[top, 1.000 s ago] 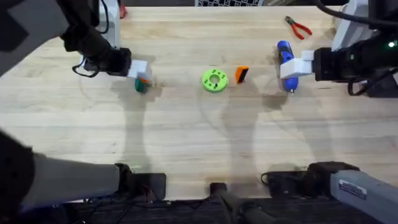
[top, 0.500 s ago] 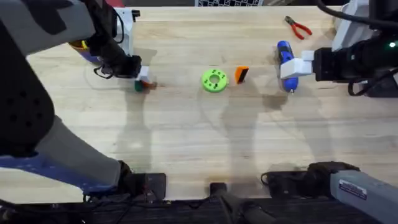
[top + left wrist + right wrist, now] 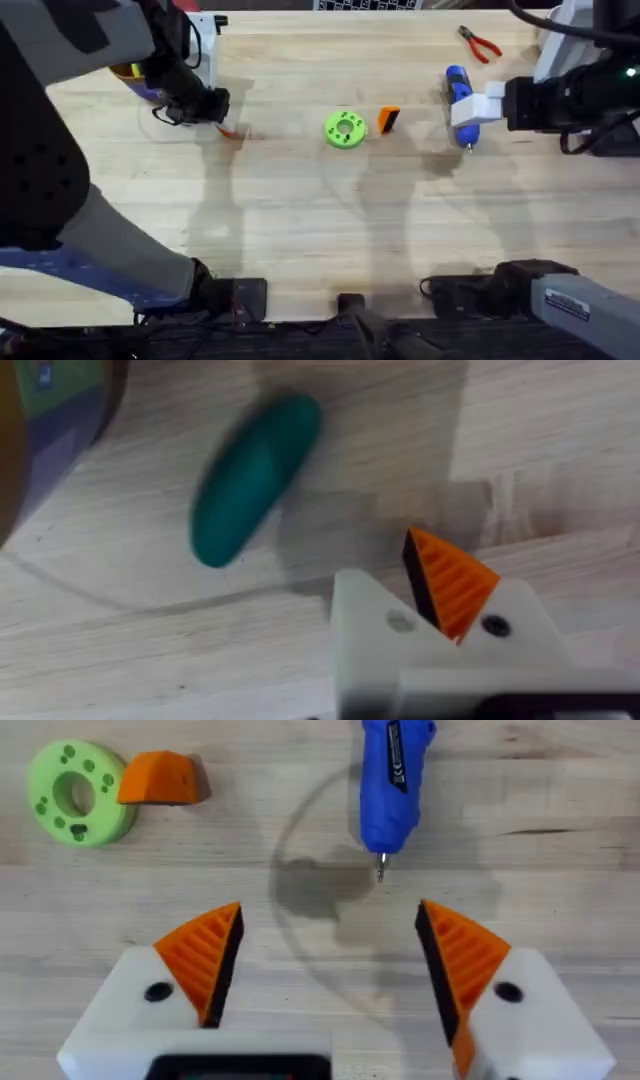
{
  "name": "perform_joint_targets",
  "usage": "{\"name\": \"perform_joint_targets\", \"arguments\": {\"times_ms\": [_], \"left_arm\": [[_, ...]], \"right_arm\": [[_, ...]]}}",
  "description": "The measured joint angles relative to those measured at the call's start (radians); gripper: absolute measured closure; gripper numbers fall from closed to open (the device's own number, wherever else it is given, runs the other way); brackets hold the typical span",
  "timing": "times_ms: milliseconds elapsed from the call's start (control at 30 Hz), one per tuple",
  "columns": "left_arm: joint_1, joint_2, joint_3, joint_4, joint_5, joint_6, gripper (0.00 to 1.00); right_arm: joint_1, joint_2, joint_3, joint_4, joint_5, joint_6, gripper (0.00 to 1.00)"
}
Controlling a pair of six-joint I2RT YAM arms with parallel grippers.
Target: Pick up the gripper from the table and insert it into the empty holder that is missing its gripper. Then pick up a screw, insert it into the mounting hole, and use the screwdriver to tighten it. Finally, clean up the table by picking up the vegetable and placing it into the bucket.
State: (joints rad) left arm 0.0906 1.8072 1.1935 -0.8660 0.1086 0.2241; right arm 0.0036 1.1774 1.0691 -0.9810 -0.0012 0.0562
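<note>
My left gripper (image 3: 222,112) has drifted slightly left; I cannot tell its state; the vegetable (image 3: 255,478) lies loose by the bucket (image 3: 45,435); my right gripper (image 3: 330,970) stays apart near the screwdriver (image 3: 393,782).

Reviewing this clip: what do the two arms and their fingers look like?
Both arms are light grey and black with black cables. The right gripper has white finger bases tipped with orange ribbed wedge pads, a dark screw hole in each base. The left gripper shows one such pad on white.
</note>
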Motion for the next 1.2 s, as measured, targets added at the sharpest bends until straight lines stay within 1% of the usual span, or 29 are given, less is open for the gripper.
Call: {"name": "perform_joint_targets", "arguments": {"times_ms": [100,200,400,533,700,800,867,900,933,1000,1033,1100,1133,1200], "left_arm": [[0.000,-0.009,0.019,-0.024,0.001,0.000,0.990],[0.000,-0.061,0.033,-0.036,0.004,0.000,0.990],[0.000,-0.294,0.052,-0.071,0.004,-0.012,0.990],[0.000,-0.448,0.063,-0.126,0.007,-0.026,0.990],[0.000,-0.578,0.062,-0.197,0.008,-0.056,0.990],[0.000,-0.650,0.038,-0.197,0.007,-0.081,0.990],[0.000,-0.712,-0.001,-0.197,0.007,-0.098,0.990],[0.000,-0.744,-0.025,-0.198,0.007,-0.103,0.974],[0.000,-0.777,-0.050,-0.200,0.007,-0.108,0.810],[0.000,-0.826,-0.089,-0.204,0.007,-0.117,0.517],[0.000,-0.849,-0.106,-0.208,0.007,-0.125,0.347],[0.000,-0.877,-0.124,-0.218,0.007,-0.141,0.065],[0.000,-0.885,-0.126,-0.222,0.007,-0.145,0.028],[0.000,-0.900,-0.127,-0.221,0.007,-0.152,0.014]], "right_arm": [[0.000,0.000,0.000,-0.004,0.000,0.000,0.007],[0.000,0.000,0.000,-0.009,0.000,0.000,0.008],[0.000,0.000,0.000,-0.013,0.000,0.000,0.008],[0.000,0.000,0.000,-0.013,0.000,0.000,0.008],[0.000,0.000,0.000,-0.013,0.000,0.000,0.008],[0.000,0.000,0.000,-0.014,0.000,0.000,0.008],[0.000,0.000,0.000,-0.014,0.000,0.000,0.007],[0.000,0.000,0.000,-0.014,0.000,0.000,0.008],[0.000,0.000,0.000,-0.013,0.000,0.000,0.008],[0.000,0.000,0.000,-0.013,0.000,0.000,0.008],[0.000,0.000,0.000,-0.013,0.000,0.000,0.008],[0.000,0.000,0.000,-0.013,0.000,0.000,0.008],[0.000,0.000,0.000,-0.013,0.000,0.000,0.008],[0.000,0.000,0.000,-0.013,0.000,0.000,0.007]]}}
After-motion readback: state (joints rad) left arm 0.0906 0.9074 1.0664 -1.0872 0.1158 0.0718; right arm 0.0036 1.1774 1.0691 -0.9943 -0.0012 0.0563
